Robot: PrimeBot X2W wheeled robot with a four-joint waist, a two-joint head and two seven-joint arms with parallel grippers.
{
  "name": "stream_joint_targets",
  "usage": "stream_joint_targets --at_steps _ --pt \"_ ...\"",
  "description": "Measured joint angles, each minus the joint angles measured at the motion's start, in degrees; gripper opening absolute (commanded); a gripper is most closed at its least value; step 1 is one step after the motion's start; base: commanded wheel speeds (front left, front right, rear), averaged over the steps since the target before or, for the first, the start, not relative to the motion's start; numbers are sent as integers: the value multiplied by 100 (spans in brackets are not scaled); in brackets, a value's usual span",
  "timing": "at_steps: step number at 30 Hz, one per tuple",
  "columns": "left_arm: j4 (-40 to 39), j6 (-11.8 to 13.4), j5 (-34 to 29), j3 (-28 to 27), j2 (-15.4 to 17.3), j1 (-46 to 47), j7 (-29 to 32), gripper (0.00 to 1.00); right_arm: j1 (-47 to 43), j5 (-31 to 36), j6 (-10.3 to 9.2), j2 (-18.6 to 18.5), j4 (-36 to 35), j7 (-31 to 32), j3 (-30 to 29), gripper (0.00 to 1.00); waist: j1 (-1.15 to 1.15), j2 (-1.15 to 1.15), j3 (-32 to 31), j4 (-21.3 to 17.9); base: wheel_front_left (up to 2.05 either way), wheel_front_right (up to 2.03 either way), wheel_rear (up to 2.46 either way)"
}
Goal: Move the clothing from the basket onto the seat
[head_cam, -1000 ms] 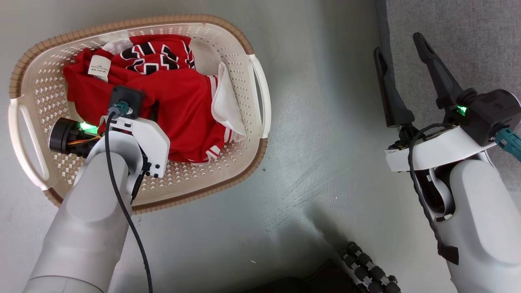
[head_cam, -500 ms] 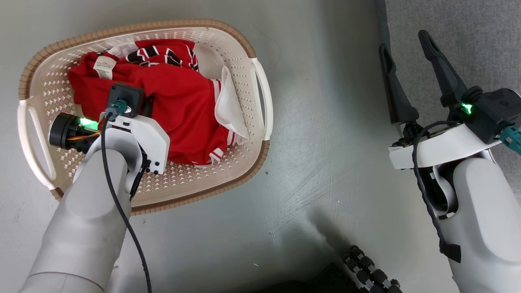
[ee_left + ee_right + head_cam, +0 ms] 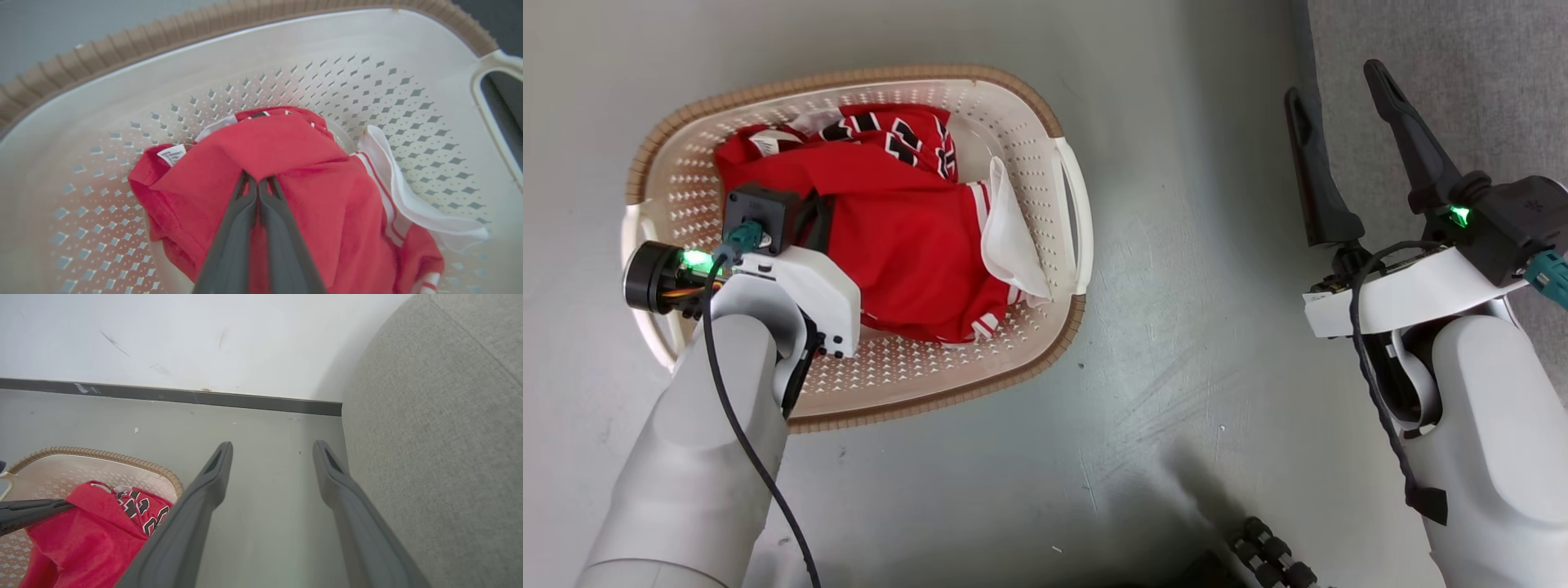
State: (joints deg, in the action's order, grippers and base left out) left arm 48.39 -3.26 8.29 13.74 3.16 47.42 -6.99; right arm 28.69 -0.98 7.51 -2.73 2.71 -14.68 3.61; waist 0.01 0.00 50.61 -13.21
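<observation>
Clothing, red with white stripes, lies bunched in the basket on the floor. Bold black-and-white lettering shows on 1 fold, too crumpled to read. A white tag carries print too small to read. The left gripper has its jaws clamped on a raised red fold. The right gripper hovers beside the sofa, jaws apart.
</observation>
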Motion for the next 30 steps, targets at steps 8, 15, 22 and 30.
stream_joint_targets --at_steps 8,15,22,30 --pt "-2 -83 97 0 -54 -211 -372 0 1 13 0 -1 85 -1 38 100 0 0 -308 143 0 0 0" --pt "-3 -145 293 -14 -88 -455 -531 0 -42 57 0 -5 197 -1 44 100 0 0 -648 278 0 0 0" --pt "-109 -194 512 -85 -119 -747 -676 0 -260 65 0 -83 302 -1 57 100 0 0 -1043 432 0 0 0" --pt "-320 -201 694 -130 -135 -1014 -723 0 -453 94 0 -136 376 -1 -29 100 0 0 -1560 606 0 0 0"
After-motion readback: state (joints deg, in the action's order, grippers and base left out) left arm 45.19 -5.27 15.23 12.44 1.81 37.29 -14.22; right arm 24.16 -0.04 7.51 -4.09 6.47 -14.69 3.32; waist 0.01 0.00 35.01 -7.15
